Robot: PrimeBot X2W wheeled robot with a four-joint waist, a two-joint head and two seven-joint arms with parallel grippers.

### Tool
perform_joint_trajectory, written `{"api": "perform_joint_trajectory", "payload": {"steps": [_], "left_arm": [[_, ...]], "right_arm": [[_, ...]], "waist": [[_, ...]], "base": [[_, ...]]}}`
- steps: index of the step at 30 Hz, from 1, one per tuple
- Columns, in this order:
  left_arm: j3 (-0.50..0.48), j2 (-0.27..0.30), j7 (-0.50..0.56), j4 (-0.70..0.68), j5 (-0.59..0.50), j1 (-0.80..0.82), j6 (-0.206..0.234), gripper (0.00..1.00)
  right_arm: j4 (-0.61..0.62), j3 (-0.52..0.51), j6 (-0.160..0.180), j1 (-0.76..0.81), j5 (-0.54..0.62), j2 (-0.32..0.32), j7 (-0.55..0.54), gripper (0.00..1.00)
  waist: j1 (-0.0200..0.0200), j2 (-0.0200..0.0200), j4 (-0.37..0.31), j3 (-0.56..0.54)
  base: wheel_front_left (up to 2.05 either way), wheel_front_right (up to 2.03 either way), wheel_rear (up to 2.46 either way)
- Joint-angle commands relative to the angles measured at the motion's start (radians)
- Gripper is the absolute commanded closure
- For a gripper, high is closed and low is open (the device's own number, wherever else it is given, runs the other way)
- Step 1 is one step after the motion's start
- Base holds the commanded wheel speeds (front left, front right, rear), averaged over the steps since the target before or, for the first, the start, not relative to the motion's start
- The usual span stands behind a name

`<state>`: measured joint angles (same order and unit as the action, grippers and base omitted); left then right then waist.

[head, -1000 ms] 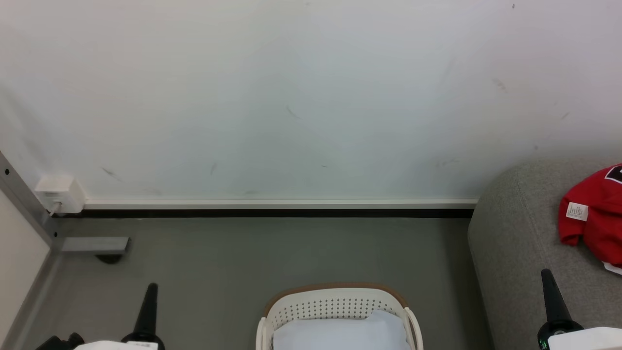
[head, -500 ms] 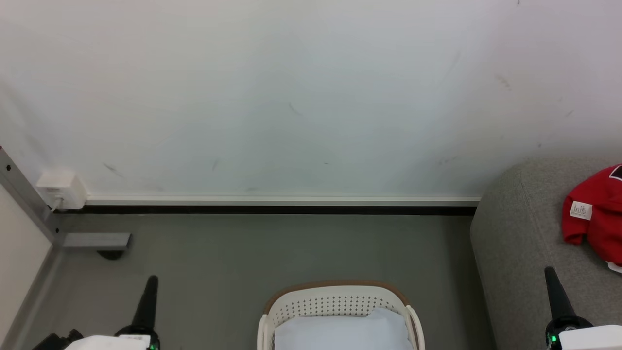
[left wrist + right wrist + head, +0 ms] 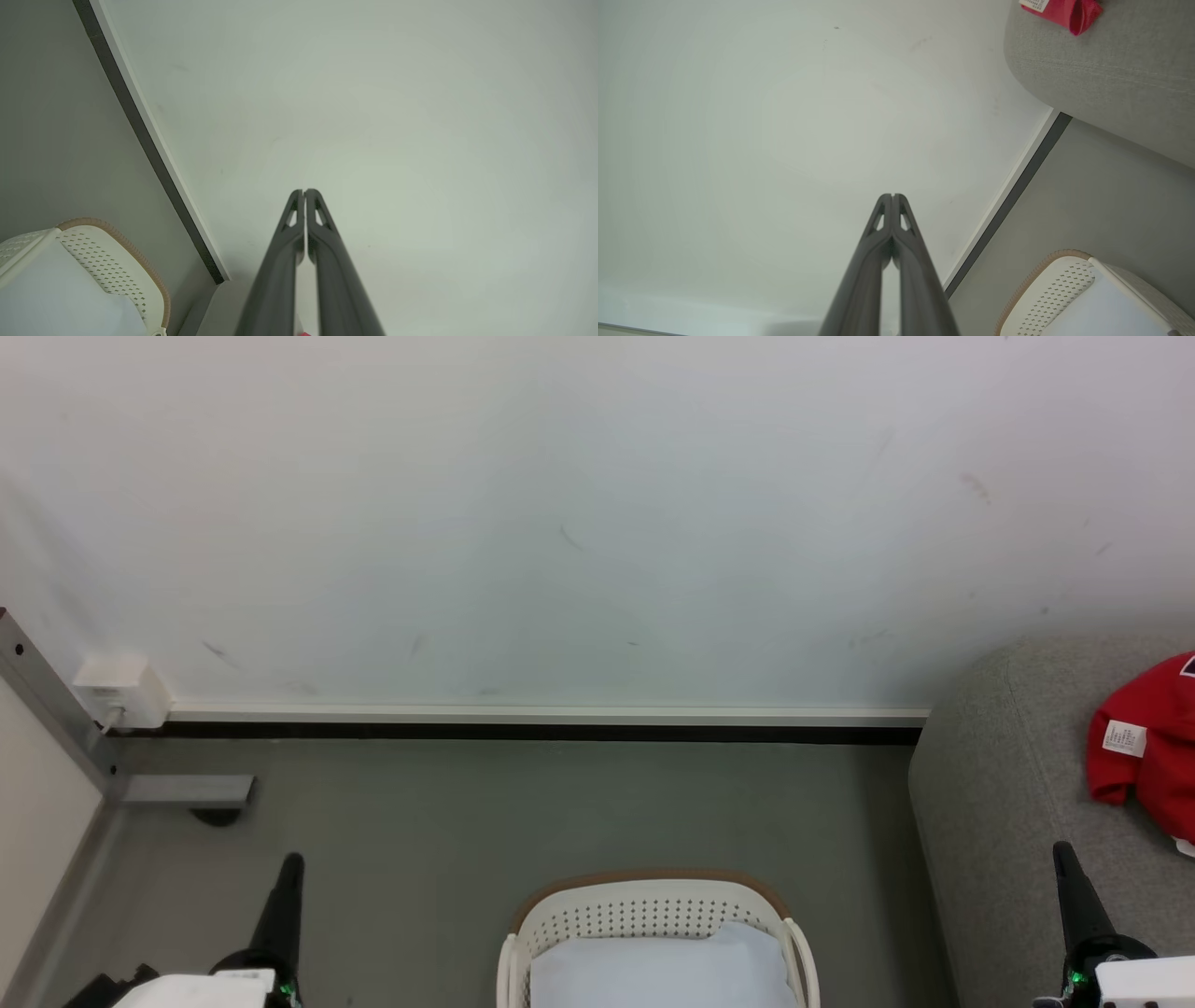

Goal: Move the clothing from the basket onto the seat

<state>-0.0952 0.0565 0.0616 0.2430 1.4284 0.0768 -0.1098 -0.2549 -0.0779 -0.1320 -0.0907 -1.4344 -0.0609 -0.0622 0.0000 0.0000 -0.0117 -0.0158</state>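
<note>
Two grippers are noted at the lower corners of the head view: the left gripper (image 3: pixel 291 870) and the right gripper (image 3: pixel 1063 859), each clenched with its dark fingers pressed together and nothing between them. Both wrist views agree, showing fingertips that meet against the blank wall (image 3: pixel 579 523). The clothing (image 3: pixel 1153 761), a red jersey with a white tag (image 3: pixel 1124 737), is recorded lying on the seat (image 3: pixel 999 784) near its rounded end, partly cut off by the frame edge and well apart from the basket (image 3: pixel 653 885). The basket stands on the floor (image 3: pixel 560 803) between the two arms. In the portion that can be seen, a pale bluish-white cloth (image 3: pixel 663 971) is found and no red. The near part of the basket is out of frame, so its full contents cannot be told. The transfer step is judged complete, with both arms parked and nothing carried. Little is judged to be called for next. At most, a downward look into the basket could confirm that no red garment is left there. The pale cloth is not the task's item and is best left where it lies.
</note>
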Motion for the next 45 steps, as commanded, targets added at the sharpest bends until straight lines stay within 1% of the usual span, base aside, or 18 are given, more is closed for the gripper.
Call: {"api": "perform_joint_trajectory", "payload": {"steps": [1,28,45], "left_arm": [[-0.006,0.001,0.011,-0.002,0.024,0.017,-0.007,1.00],[-0.022,-0.006,0.057,0.003,0.193,0.037,-0.025,1.00],[-0.021,-0.006,0.057,0.003,0.190,0.037,-0.024,1.00]], "right_arm": [[0.009,-0.009,0.002,-0.016,-0.019,0.001,-0.009,1.00],[0.013,-0.041,0.002,-0.024,-0.184,0.011,-0.057,1.00],[0.012,-0.040,0.002,-0.023,-0.179,0.011,-0.056,1.00]], "waist": [[0.0000,0.0000,0.001,0.001],[0.0000,0.0000,0.012,0.019],[0.0000,0.0000,0.012,0.019]], "base": [[0.00,0.00,0.00],[0.00,0.00,0.00],[0.00,0.00,0.00]]}}
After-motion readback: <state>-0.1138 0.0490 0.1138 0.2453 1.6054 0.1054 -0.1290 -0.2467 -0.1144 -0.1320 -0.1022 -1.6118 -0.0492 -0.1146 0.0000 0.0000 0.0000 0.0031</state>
